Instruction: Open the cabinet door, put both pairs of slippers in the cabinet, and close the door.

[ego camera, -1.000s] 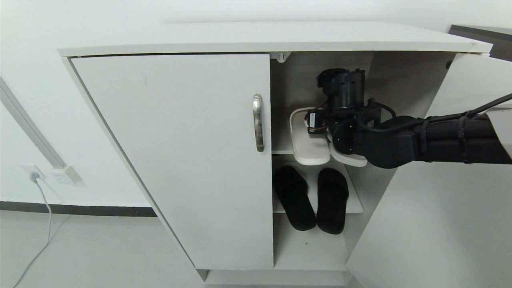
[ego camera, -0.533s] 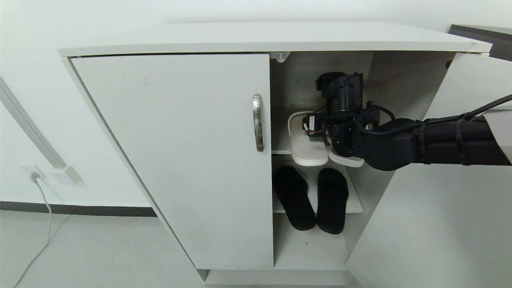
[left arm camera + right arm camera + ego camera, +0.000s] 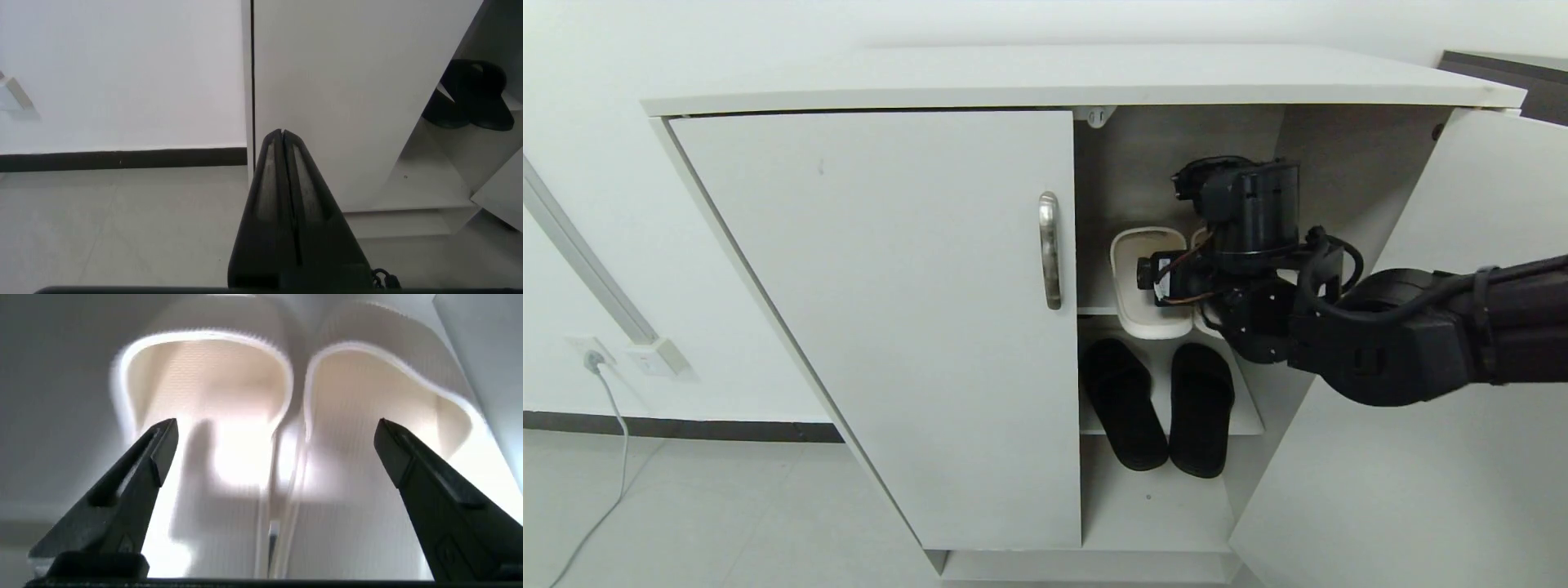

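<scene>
Since both pairs already lie inside the cabinet (image 3: 1013, 77), I'd say the putting-away step is at its very end. The white slippers (image 3: 1147, 282) sit side by side on the upper shelf (image 3: 1094, 311), their near ends hanging a little over its front edge. The black slippers (image 3: 1160, 408) lie on the lower shelf (image 3: 1252, 423) beneath them, also overhanging. The right claw (image 3: 275, 433) is up inside the cabinet at the white pair, its fingers spread wide and gripping nothing, the slippers lying just beyond them. The left claw (image 3: 282, 135) is pressed shut on nothing, out in front of the cabinet and facing the closed left door (image 3: 874, 310). The right door (image 3: 1445, 245) stands swung out, with the right arm reaching in past it.

What's left, as I judge it, is the closing. The next move calls for drawing the right arm straight back out without snagging the white pair, then getting round to the outer face of the right door and pushing it home. The overhanging ends might foul the door.
</scene>
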You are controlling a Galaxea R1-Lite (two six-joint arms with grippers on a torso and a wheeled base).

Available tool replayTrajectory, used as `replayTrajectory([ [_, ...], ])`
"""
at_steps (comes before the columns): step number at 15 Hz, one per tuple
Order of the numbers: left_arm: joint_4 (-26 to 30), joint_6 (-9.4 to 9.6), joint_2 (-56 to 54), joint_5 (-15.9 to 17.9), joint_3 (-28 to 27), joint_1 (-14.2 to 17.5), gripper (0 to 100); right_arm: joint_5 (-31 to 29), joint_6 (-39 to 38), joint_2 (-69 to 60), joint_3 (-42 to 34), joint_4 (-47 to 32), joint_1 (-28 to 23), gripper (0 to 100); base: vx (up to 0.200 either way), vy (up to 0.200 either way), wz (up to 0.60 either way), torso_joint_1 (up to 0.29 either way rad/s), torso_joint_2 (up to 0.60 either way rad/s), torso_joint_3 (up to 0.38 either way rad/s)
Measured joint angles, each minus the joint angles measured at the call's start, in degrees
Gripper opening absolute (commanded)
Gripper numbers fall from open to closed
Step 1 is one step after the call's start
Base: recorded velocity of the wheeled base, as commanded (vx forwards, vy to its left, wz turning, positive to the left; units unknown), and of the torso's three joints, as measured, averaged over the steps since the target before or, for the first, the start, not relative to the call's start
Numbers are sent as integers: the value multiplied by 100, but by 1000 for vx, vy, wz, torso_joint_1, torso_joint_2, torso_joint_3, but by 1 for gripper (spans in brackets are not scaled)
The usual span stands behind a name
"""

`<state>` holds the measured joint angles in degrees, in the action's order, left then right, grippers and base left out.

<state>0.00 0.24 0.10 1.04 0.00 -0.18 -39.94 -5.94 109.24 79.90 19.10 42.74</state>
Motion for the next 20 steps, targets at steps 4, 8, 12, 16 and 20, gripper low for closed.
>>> replayTrajectory([
  [4,0,5,0,2,0,2,0,9,0,-792,-1471,649,489,100,0,0,0,0,0,0],
  [8,0,2,0,0,0,0,0,77,-11,-1773,-2923,1122,1139,0,0,0,0,0,0,0],
  [12,0,2,0,2,0,0,0,551,-112,-2209,-3398,1150,1276,0,0,0,0,0,0,0],
  [16,0,0,0,0,0,2,0,663,-117,-2272,-3530,1146,1280,0,0,0,0,0,0,0],
  [20,0,0,0,2,0,0,0,657,-117,-2272,-3533,1146,1278,0,-50,0,0,1,1,1],
])
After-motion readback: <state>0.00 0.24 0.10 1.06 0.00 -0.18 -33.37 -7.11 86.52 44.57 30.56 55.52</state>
